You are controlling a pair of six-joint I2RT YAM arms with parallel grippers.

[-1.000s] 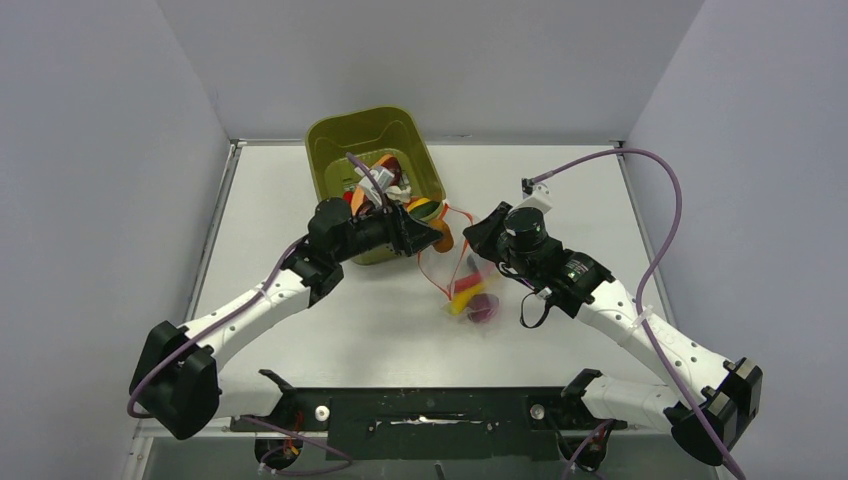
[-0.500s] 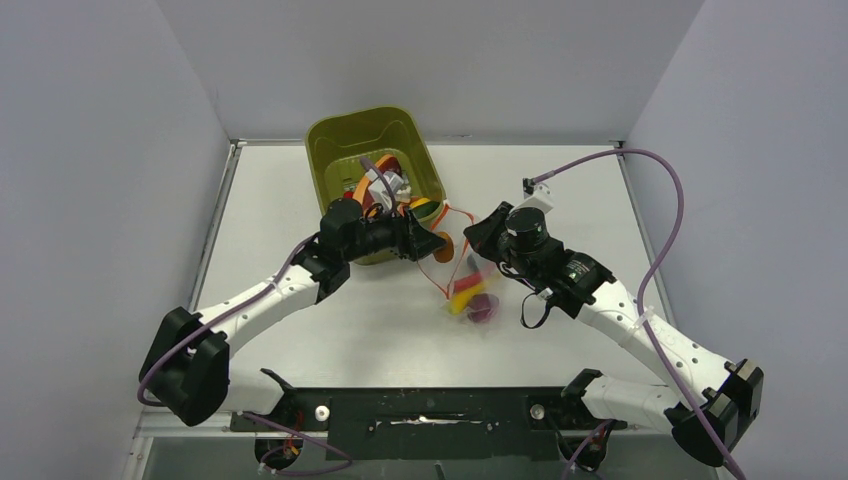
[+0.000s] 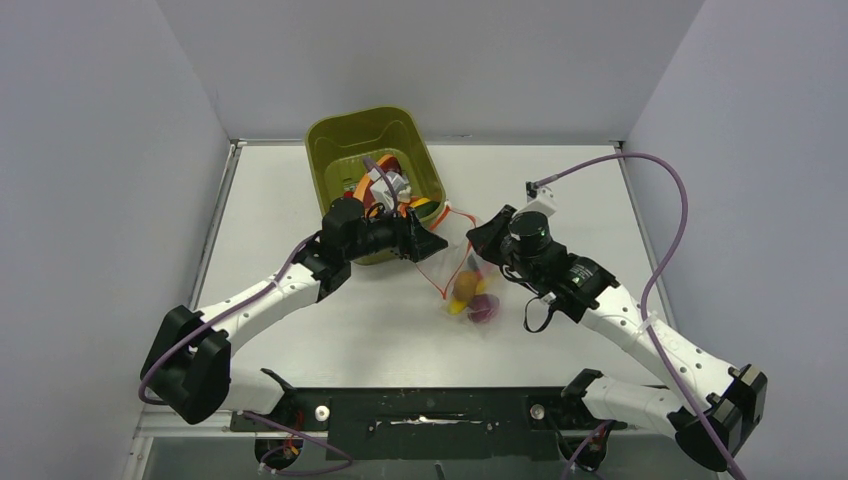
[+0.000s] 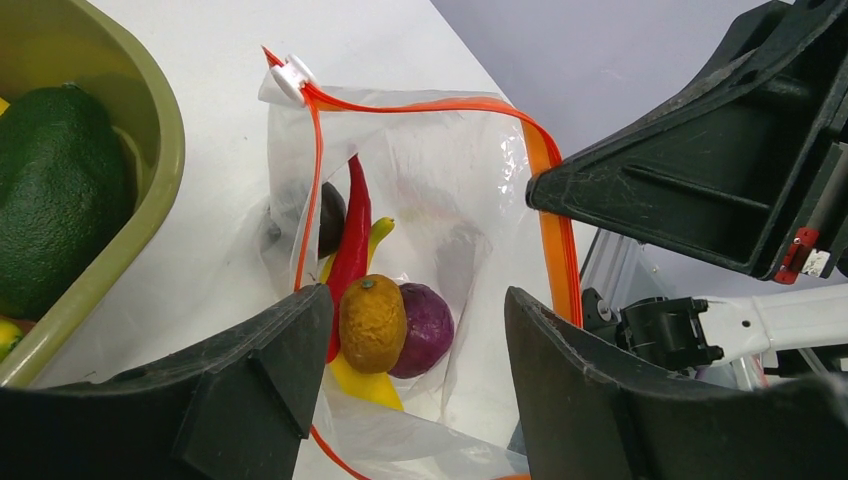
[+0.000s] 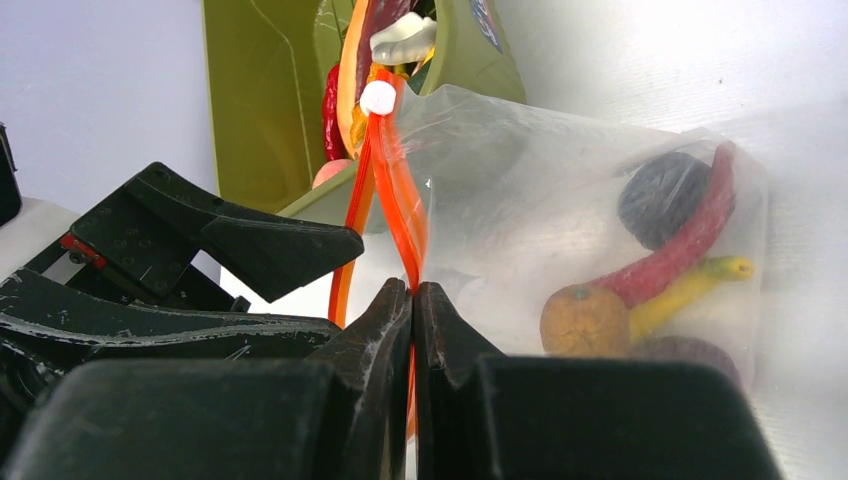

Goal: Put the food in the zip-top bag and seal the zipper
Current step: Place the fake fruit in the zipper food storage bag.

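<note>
The clear zip-top bag (image 3: 462,272) lies beside the bin with its mouth held open. In it are an orange fruit (image 4: 372,322), a purple ball (image 4: 425,330), a red pepper (image 4: 352,240), a yellow banana (image 4: 365,385) and a dark piece (image 4: 332,215). My left gripper (image 3: 428,240) hangs over the bag's mouth, open and empty (image 4: 410,370). My right gripper (image 3: 480,240) is shut on the red-orange zipper (image 5: 400,200), holding one edge of the mouth up (image 5: 412,290). The zipper's white slider (image 4: 290,78) sits at the end by the bin.
The olive-green bin (image 3: 330,150) stands behind the left gripper with more toy food in it, among it a dark green avocado (image 4: 50,190). Its rim (image 4: 165,140) is close to the bag's left side. Grey walls enclose the table.
The orange fruit that was at my left gripper's tips now lies inside the bag. My left gripper has moved slightly down over the mouth. The right gripper keeps its hold.
</note>
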